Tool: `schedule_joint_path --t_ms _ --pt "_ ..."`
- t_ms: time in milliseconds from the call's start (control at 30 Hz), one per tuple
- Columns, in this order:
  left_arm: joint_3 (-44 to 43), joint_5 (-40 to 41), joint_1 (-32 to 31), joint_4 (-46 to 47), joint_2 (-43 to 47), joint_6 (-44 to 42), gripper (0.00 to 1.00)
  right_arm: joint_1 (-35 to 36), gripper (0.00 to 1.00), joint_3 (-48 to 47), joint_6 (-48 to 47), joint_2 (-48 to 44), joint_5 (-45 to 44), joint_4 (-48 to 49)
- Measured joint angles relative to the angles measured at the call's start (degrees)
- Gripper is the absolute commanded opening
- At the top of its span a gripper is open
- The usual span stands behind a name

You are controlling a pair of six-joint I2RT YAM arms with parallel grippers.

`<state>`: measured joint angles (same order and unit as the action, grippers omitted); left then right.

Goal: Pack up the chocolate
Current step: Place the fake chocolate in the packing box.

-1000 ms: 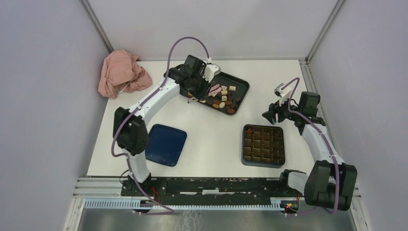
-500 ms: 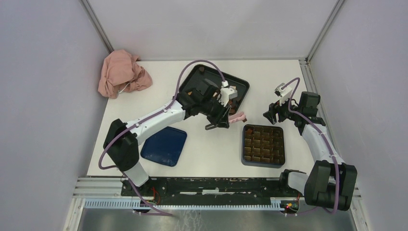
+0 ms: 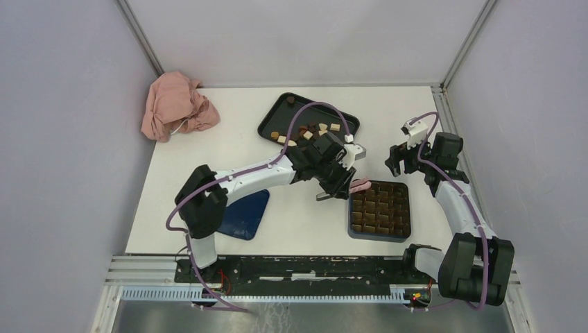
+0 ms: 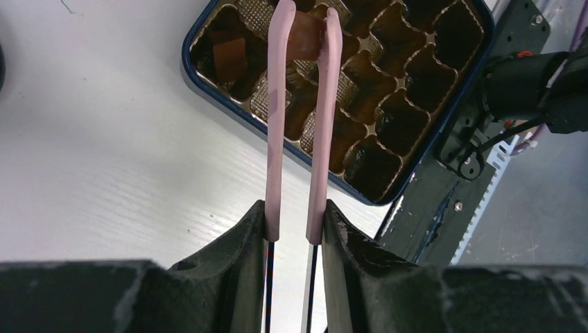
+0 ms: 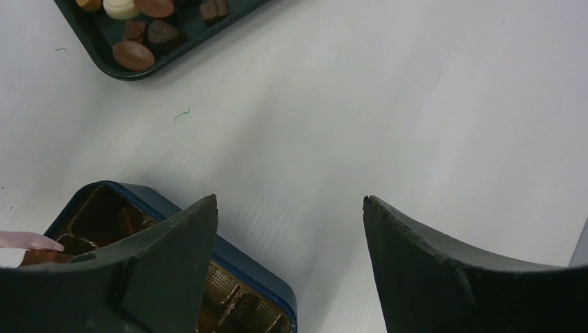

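Your left end effector (image 4: 295, 222) is closed on the pink tongs (image 4: 275, 125). Their tips pinch one brown chocolate piece (image 4: 303, 38) over the 11 o'clock corner of the blue box (image 3: 378, 238), which sits at 4 o'clock on the worktop (image 3: 298, 208). The other chocolates (image 3: 312, 132) lie in the black tray (image 3: 279, 111) at 12 o'clock, except one already in the box. Your right end effector (image 5: 289, 200) hangs open at the box's 1 o'clock, apart from the tongs. A pink cloth (image 3: 175, 104) lies at 10 o'clock and a blue lid (image 3: 243, 215) at 7 o'clock.

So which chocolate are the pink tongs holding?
The brown piece pinched between the pink tongs, above the blue box; the others lie in the black tray or box cells.
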<state>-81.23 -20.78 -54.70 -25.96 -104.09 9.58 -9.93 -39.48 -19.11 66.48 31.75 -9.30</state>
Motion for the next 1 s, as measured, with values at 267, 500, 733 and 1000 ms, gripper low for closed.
schedule_joint_path --t_ms 267,500,733,1000 --pt "-3.3 4.4 -2.6 0.3 -3.2 2.2 0.11 0.0 0.83 0.0 1.9 0.0 -2.8 0.3" --pt "-5.4 6.0 -3.3 0.4 -6.3 2.6 0.13 0.0 0.83 0.0 2.4 0.0 -3.0 0.3" --pt "-8.1 7.4 -4.1 0.2 -9.1 2.6 0.23 0.0 0.83 0.0 2.4 0.0 -2.9 0.3" --pt "-9.2 8.3 -4.6 -1.3 -9.9 2.6 0.29 0.0 0.83 0.0 2.4 0.0 -2.9 0.3"
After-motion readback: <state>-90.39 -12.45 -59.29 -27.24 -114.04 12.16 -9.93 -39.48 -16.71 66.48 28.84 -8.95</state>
